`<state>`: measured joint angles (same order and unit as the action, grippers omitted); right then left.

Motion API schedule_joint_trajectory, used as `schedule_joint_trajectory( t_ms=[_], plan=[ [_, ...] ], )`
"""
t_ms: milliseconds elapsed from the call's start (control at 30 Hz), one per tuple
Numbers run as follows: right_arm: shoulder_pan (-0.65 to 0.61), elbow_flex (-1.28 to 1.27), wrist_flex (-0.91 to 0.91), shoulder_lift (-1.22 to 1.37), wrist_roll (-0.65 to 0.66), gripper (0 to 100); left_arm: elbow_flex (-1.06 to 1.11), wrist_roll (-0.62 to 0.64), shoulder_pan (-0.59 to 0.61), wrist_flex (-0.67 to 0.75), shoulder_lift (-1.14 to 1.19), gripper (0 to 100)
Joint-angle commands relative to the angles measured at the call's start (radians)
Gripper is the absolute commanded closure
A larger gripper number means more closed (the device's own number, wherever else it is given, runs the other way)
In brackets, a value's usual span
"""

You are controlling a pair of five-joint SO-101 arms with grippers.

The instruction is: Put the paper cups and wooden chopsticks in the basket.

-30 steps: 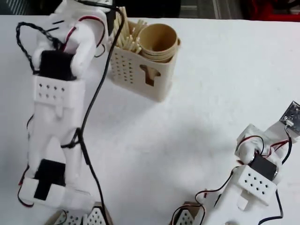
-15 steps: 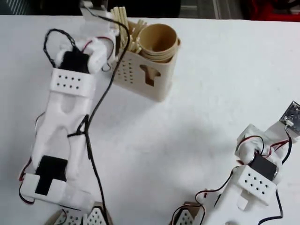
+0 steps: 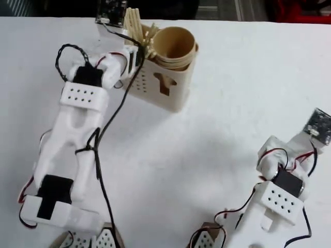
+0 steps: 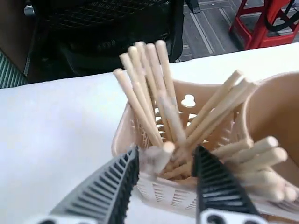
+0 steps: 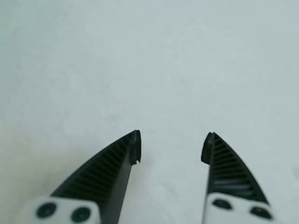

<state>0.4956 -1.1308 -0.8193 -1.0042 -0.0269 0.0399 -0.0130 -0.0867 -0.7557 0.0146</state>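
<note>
The basket (image 3: 165, 88) stands at the far side of the white table (image 3: 232, 93), a cut-out shape in its perforated wall, with the paper cups (image 3: 175, 45) stacked in it beside a bundle of wooden chopsticks (image 3: 135, 28). The left gripper (image 4: 167, 151) hangs at the basket's rim, fingers spread either side of the chopstick ends. The right gripper (image 5: 172, 142), fingers also spread, hovers over bare table, well apart from the basket.

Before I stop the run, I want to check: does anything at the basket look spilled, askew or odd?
Nothing is spilled. The wooden chopsticks lean crossed in several directions inside the beige perforated plastic basket, beside the stacked brown paper cups.
</note>
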Motion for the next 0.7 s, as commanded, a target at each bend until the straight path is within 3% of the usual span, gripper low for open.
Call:
schedule_joint_trajectory(
  t_ms=[0, 167, 500, 667],
  plan=[
    [-0.021, 0.006, 0.019, -0.005, 0.028, 77.9, -0.023, 0.012, 0.001, -0.003, -0.048, 77],
    [-0.021, 0.006, 0.019, -0.005, 0.029, 77.8, -0.035, 0.011, 0.008, -0.015, -0.214, 77],
    [-0.021, -0.005, 0.019, -0.013, 0.032, 77.6, -0.018, 0.011, 0.010, -0.236, -0.607, 77],
    [-0.021, -0.005, 0.018, -0.013, 0.032, 77.6, 0.140, 0.009, 0.010, -0.265, -0.803, 80]
  ],
)
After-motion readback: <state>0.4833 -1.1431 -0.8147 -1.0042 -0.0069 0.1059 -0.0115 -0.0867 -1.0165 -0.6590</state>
